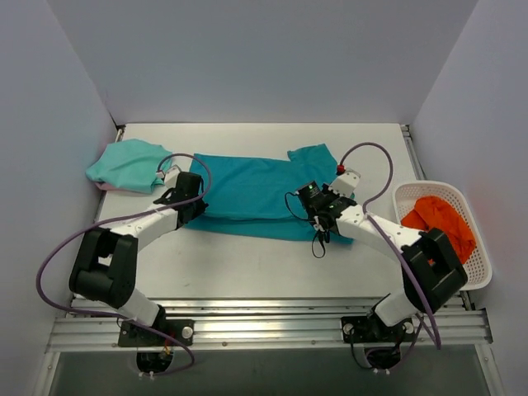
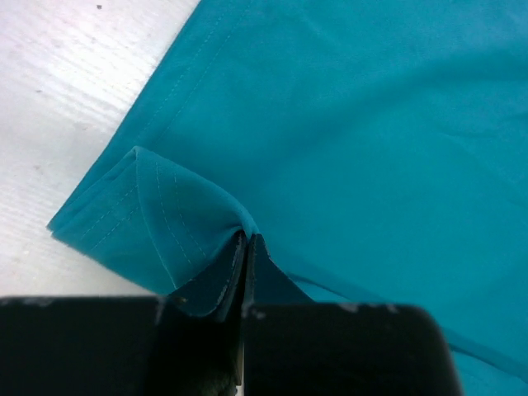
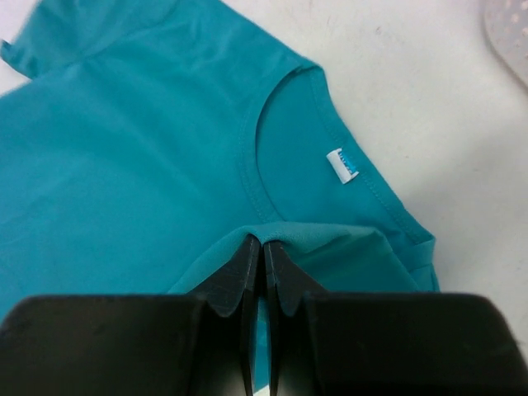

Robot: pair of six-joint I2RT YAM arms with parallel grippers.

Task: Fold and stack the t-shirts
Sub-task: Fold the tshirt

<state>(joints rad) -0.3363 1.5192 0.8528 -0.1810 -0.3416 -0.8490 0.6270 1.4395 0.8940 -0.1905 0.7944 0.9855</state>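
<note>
Clamped on a hem corner of the teal t-shirt point(image 1: 247, 186) with left gripper point(image 2: 247, 241), near its collar with right gripper point(image 3: 262, 244); bunched at upper left, mint t-shirt point(image 1: 128, 163).

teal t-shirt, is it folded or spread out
Partly folded: the teal t-shirt lies flat on the table, collar and a sleeve showing. A long strip along the near side, between the left fingers and right fingers, is folded over.

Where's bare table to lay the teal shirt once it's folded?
Widest bare patch: the near strip of table between the teal shirt and the table's near edge. A narrower strip runs behind the shirt along the back wall. Crowded: far left, mint shirt; right edge, basket with orange cloth.
</note>
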